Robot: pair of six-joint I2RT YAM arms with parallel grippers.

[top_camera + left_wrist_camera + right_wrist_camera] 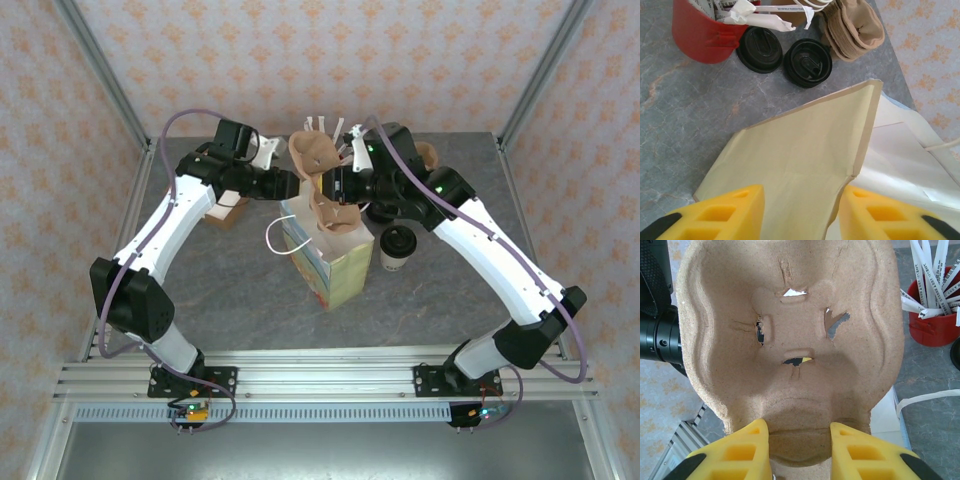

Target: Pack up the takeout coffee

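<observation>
The takeout coffee (398, 243), a cream cup with a black lid, stands on the table just right of the upright yellow paper bag (335, 265). My right gripper (799, 425) is shut on the narrow middle of a brown pulp cup carrier (790, 340). It holds the carrier (312, 152) up over the bag's mouth. My left gripper (802, 189) is open at the bag's far left rim (290, 185). The bag's cream flap (800, 145) spreads in the gap between the yellow fingers, and the right finger (870, 210) touches the flap's edge.
Behind the bag stand a red cup of white straws (700, 32), two black lids (760, 49) (807, 62) and a stack of brown carriers (855, 27). The bag's white handle (275, 238) hangs out to the left. The cage's posts frame the grey table (200, 290).
</observation>
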